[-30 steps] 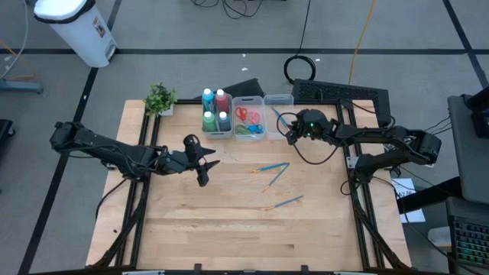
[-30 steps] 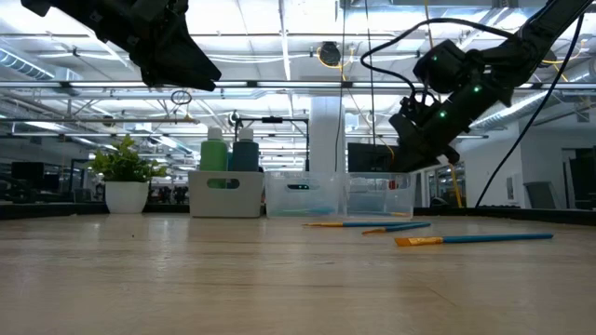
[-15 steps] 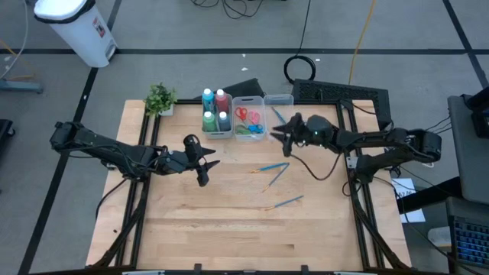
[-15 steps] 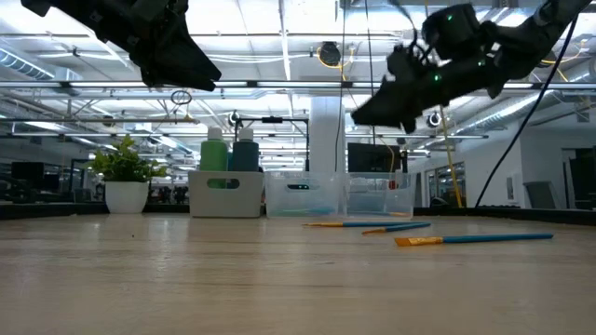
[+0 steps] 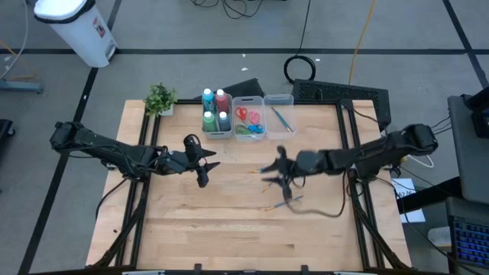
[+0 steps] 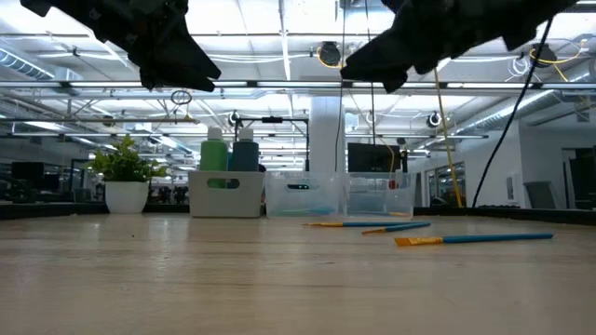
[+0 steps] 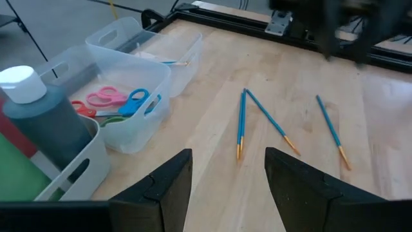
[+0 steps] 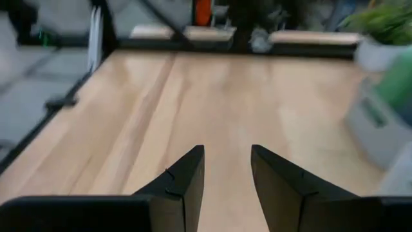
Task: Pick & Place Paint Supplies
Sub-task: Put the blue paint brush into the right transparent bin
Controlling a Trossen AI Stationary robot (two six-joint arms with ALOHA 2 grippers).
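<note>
Your right gripper (image 5: 276, 169) has swung, parted and empty, from the clear plastic bins (image 5: 277, 101) at the table's (image 5: 229, 229) far edge to above four thin blue orange-tipped brushes (image 7: 243, 122) mid-table, indicating another pick; left gripper (image 5: 205, 159) hovers unclenched, empty.

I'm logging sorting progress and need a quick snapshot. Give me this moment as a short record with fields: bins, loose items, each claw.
bottle bin: four paint bottles
scissors bin: scissors
third bin: one brush
loose on table: four brushes
left claw: open, empty, above the table
right claw: open, empty, over the loose brushes
</note>
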